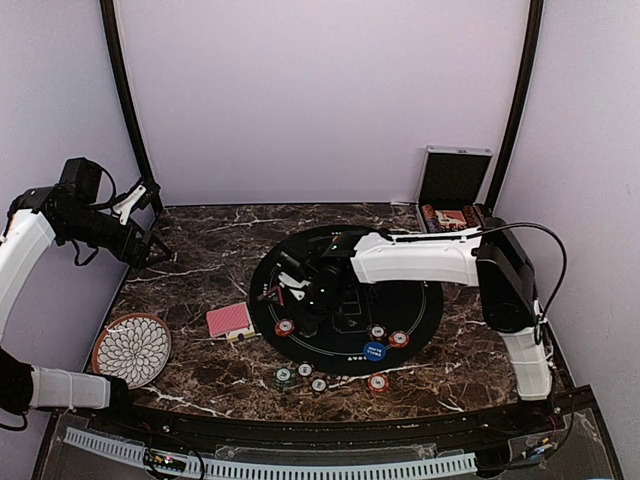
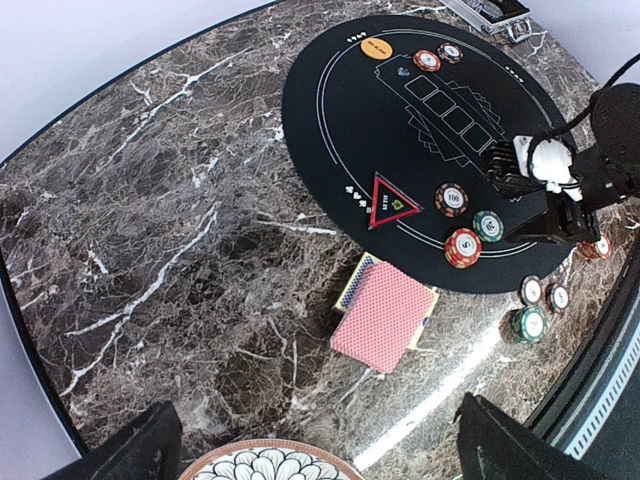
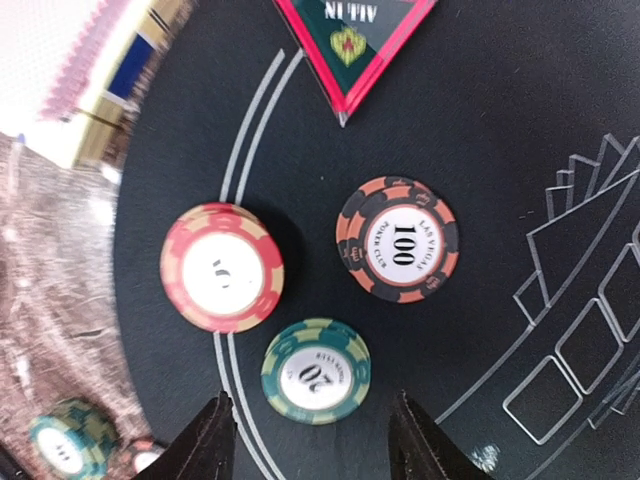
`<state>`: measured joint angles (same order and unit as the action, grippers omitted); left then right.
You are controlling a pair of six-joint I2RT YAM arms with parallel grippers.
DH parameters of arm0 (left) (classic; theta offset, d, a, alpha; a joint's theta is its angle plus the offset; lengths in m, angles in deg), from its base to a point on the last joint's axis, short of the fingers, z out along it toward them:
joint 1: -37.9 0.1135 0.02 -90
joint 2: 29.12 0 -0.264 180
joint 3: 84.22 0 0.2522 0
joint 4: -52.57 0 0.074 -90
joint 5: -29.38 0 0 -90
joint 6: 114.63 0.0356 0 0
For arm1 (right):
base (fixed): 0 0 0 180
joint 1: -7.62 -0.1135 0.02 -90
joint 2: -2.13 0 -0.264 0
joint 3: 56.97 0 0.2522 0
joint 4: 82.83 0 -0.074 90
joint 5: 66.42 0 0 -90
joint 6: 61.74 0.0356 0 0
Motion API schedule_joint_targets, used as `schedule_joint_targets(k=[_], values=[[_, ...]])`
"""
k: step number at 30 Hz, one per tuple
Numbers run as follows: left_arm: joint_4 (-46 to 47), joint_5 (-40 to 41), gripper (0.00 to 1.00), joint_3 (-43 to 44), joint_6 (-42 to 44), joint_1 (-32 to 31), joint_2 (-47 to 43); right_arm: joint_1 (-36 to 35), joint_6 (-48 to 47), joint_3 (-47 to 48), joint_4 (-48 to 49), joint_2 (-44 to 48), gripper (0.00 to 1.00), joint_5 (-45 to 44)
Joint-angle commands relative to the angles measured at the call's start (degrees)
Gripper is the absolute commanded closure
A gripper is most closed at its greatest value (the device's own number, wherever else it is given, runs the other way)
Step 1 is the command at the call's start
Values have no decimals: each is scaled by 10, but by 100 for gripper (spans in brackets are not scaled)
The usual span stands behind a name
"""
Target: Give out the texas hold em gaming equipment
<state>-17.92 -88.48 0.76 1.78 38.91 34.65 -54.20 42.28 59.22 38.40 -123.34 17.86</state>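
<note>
The green 20 chip (image 3: 316, 372) lies flat near the black mat's (image 3: 480, 150) eight o'clock edge in the top view, under the right gripper (image 3: 312, 440), whose fingers are parted and empty. The left gripper (image 2: 320, 445) gapes wide, holding nothing. The chip looks light, rigid and thin, likely best pinched across its rim.

Green chip (image 3: 316, 370) beside red chip (image 3: 222, 267)

red-backed cards (image 2: 383, 318), green chip (image 3: 316, 371), black mat (image 2: 340, 110), brown marbled table (image 2: 150, 220).
</note>
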Motion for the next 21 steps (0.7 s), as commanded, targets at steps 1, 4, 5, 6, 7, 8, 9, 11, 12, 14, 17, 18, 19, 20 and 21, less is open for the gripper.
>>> schedule_joint_targets(k=[1, 4, 5, 6, 7, 8, 9, 11, 12, 14, 17, 18, 19, 20, 21], values=[[-14, -6, 1, 2, 8, 2, -11, -1, 5, -1, -3, 63, 47, 30], [-15, -6, 1, 3, 9, 2, -11, -19, 0, -16, 3, 88, 41, 41], [-15, -6, 1, 3, 8, 2, -10, -28, -2, -18, 2, 93, 38, 43], [-15, -7, 1, 3, 8, 2, -10, -38, -3, -17, -2, 94, 36, 44], [-15, -8, 1, 3, 8, 1, -10, -48, -6, -17, -5, 94, 35, 45], [-15, -10, 1, 4, 7, 2, -11, -59, -10, -17, -7, 93, 33, 47], [-15, -11, 1, 4, 7, 2, -10, -71, -13, -15, -9, 89, 31, 48], [-15, -11, 1, 4, 7, 2, -10, -90, -19, -13, -13, 80, 30, 50], [-15, -12, 1, 4, 7, 2, -10, -99, -22, -12, -15, 73, 29, 52], [-16, -11, 1, 5, 7, 1, -10, -115, -27, -8, -19, 56, 28, 55], [-19, -11, 1, 6, 7, 2, -10, -128, -34, -1, -22, 36, 27, 54], [-20, -11, 1, 8, 7, 2, -10, -131, -37, 2, -24, 31, 27, 54], [-20, -11, 1, 8, 7, 2, -10, -134, -40, 4, -24, 26, 26, 54], [-21, -11, 1, 8, 7, 1, -10, -135, -42, 5, -24, 21, 25, 54], [-21, -12, 1, 8, 7, 2, -10, -137, -44, 7, -23, 17, 25, 55]])
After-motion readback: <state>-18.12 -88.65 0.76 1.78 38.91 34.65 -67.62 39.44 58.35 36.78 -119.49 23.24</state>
